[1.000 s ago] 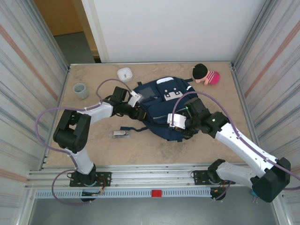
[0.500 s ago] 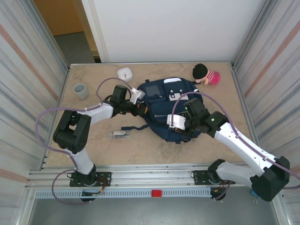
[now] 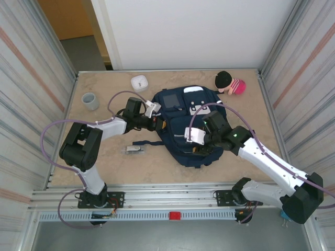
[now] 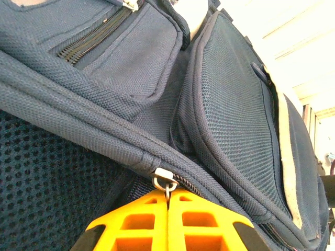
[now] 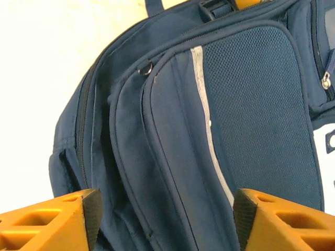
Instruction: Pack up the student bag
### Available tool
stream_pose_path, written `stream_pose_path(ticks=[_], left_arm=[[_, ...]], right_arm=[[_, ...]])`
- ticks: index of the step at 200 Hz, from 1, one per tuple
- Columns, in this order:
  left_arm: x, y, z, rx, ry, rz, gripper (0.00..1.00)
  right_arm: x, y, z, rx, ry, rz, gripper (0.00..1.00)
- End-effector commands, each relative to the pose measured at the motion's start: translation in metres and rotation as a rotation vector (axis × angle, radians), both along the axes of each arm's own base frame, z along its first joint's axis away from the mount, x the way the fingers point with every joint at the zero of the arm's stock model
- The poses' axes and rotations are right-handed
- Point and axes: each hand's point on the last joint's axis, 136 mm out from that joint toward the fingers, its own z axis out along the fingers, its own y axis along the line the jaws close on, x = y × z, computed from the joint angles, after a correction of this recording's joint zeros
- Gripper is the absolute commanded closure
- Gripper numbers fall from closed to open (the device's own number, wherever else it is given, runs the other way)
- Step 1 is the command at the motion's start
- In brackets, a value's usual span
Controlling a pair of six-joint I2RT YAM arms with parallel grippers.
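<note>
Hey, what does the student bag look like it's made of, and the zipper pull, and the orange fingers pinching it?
The student bag: woven synthetic fabric, probably nylon or polyester, matte navy; coarse weave and an open mesh panel show. The zipper pull: apparently metal, silvery with a slight shine. The fingers of the left end effector: rigid orange plastic, matte, with moulded hollow pockets.

Left arm (image 3: 112,124), right arm (image 3: 267,161): white links, black joints. Purple cables (image 3: 44,137) loop alongside. Fingers (image 4: 131,226) orange, latticed, black-edged.
</note>
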Motion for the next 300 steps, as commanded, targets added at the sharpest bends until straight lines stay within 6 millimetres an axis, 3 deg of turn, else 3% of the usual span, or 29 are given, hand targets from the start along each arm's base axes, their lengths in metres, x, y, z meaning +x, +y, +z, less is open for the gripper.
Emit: stream_pose_path(ticks=[1, 46, 78, 102, 138, 174, 200, 224, 245, 282, 300], left_arm=[[-0.004, -0.009, 0.036, -0.096, -0.048, -0.028, 1.00], [-0.005, -0.009, 0.043, -0.115, -0.037, -0.018, 1.00], [-0.002, -0.010, 0.050, -0.130, -0.037, -0.002, 1.00], [-0.003, -0.010, 0.050, -0.133, -0.034, -0.003, 1.00], [-0.005, -0.007, 0.042, -0.108, -0.030, 0.003, 1.00], [-0.002, -0.001, 0.031, -0.051, -0.031, 0.029, 1.00], [0.000, 0.001, 0.029, -0.035, -0.037, 0.037, 1.00], [0.004, 0.008, 0.026, -0.012, -0.058, 0.049, 1.00], [0.010, 0.017, 0.020, 0.026, -0.088, 0.061, 0.89], [0.013, 0.022, 0.007, 0.086, -0.125, 0.027, 0.58], [0.012, 0.021, -0.001, 0.095, -0.124, 0.014, 0.52]], right_arm=[[0.005, 0.012, -0.017, -0.025, -0.027, -0.003, 0.29], [0.023, 0.036, -0.033, 0.046, -0.086, -0.011, 0.25], [0.025, 0.045, -0.047, 0.024, -0.102, 0.009, 0.23], [0.048, 0.048, -0.043, 0.044, -0.220, -0.062, 0.26], [0.074, 0.048, -0.031, 0.044, -0.330, -0.144, 0.53], [0.077, 0.048, 0.000, 0.082, -0.404, -0.139, 0.81], [0.071, 0.045, 0.011, 0.085, -0.422, -0.102, 0.99], [0.059, 0.044, 0.015, 0.084, -0.399, -0.041, 1.00], [0.053, 0.042, 0.023, 0.093, -0.399, -0.012, 1.00], [0.055, 0.038, 0.047, 0.132, -0.411, -0.010, 1.00], [0.058, 0.036, 0.054, 0.145, -0.416, -0.013, 1.00]])
